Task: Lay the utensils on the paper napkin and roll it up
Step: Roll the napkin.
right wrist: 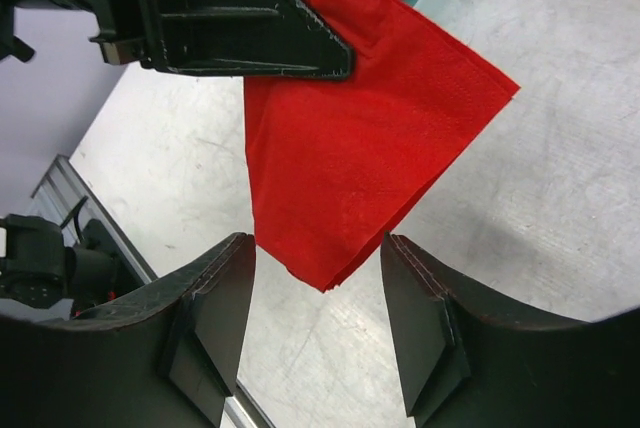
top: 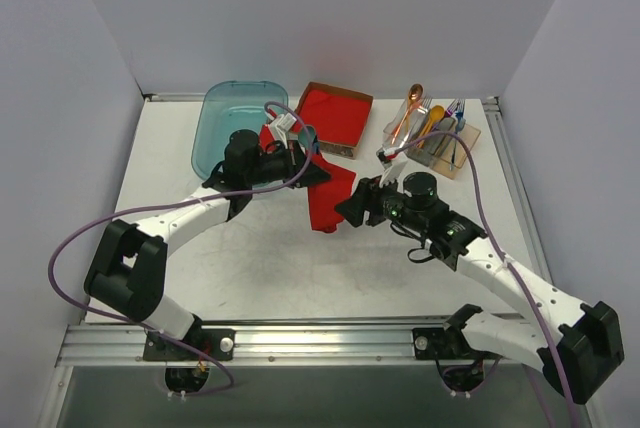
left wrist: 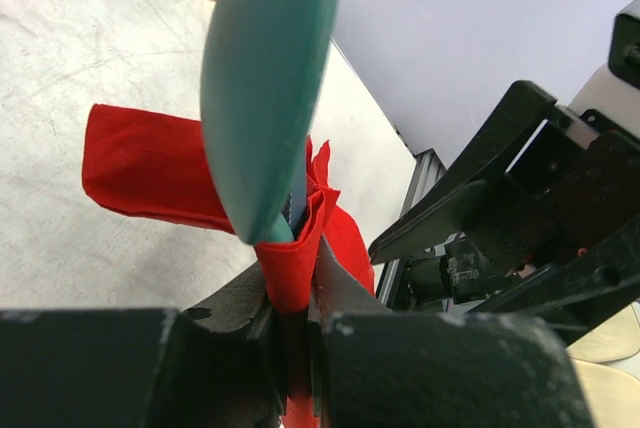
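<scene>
Napkin [top: 325, 193] first: it is off the table [top: 250, 258], hanging from my left claw [left wrist: 300, 298] near the middle of the work area, with its loose lower corner pointing down toward my right claw [right wrist: 318, 278].

My left claw is clamped on a bunched fold of the red paper. The teal spoon [left wrist: 270, 78] stands up out of that fold, bowl uppermost and handle buried in the paper between my fingers. A thin bluish sliver beside the handle may be the blue piece, but I cannot be sure.

My right claw is parted and holds nothing. The napkin's hanging corner sits just at the gap between its jaws, touching neither.

I judge the task past halfway. At least the spoon is inside the paper and the wrap has begun around the handle. But a broad flap hangs flat and unrolled, so the roll is not yet made. What remains is to catch that free corner, wind it round the handle and set the bundle down.

At the back of the table are the red stack [top: 335, 118], a teal tub [top: 235, 118] and the holder [top: 440, 143] of spare cutlery.

I can read no brand, label or writing anywhere.
</scene>
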{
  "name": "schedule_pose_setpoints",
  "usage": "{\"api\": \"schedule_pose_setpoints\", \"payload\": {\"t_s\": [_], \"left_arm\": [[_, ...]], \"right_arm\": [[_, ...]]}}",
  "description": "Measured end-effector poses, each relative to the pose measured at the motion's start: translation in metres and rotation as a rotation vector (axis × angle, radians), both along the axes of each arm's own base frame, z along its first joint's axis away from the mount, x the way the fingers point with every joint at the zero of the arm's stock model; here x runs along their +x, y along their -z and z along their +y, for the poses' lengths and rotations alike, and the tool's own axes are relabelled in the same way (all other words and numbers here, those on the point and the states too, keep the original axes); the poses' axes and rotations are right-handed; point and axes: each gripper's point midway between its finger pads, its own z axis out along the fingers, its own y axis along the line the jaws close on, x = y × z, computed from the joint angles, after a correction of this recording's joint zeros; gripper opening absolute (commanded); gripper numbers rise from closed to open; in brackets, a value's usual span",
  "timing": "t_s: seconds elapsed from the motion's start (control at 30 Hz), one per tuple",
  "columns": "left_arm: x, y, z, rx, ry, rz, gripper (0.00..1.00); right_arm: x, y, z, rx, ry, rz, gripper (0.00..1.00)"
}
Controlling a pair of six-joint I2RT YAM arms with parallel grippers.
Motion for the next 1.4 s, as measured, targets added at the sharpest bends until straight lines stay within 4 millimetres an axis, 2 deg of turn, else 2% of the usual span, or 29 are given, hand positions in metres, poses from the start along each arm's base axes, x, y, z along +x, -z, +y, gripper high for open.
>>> {"api": "schedule_pose_setpoints", "payload": {"t_s": [0.1, 0.23, 0.6, 0.93, 1.2, 1.4], "left_arm": [[0.000, 0.002, -0.001, 0.011, -0.003, -0.002, 0.02], [-0.002, 0.006, -0.002, 0.026, -0.004, -0.001, 0.02], [-0.006, 0.014, -0.006, 0.056, -0.002, 0.009, 0.02], [-0.009, 0.013, -0.008, 0.056, 0.006, 0.011, 0.03], [-0.013, 0.007, -0.011, 0.024, 0.034, 0.021, 0.02], [-0.016, 0.003, -0.013, 0.006, 0.055, 0.025, 0.02]], "right_arm": [[0.002, 0.010, 0.008, -0.023, -0.018, 0.020, 0.52], [0.005, 0.013, 0.015, -0.026, -0.032, 0.018, 0.51], [0.012, 0.017, 0.020, -0.040, -0.036, 0.009, 0.51], [0.020, 0.030, 0.026, -0.060, -0.038, 0.032, 0.51], [0.020, 0.022, 0.032, -0.024, -0.061, 0.016, 0.52], [0.025, 0.016, 0.030, 0.007, -0.056, 0.013, 0.61]]}}
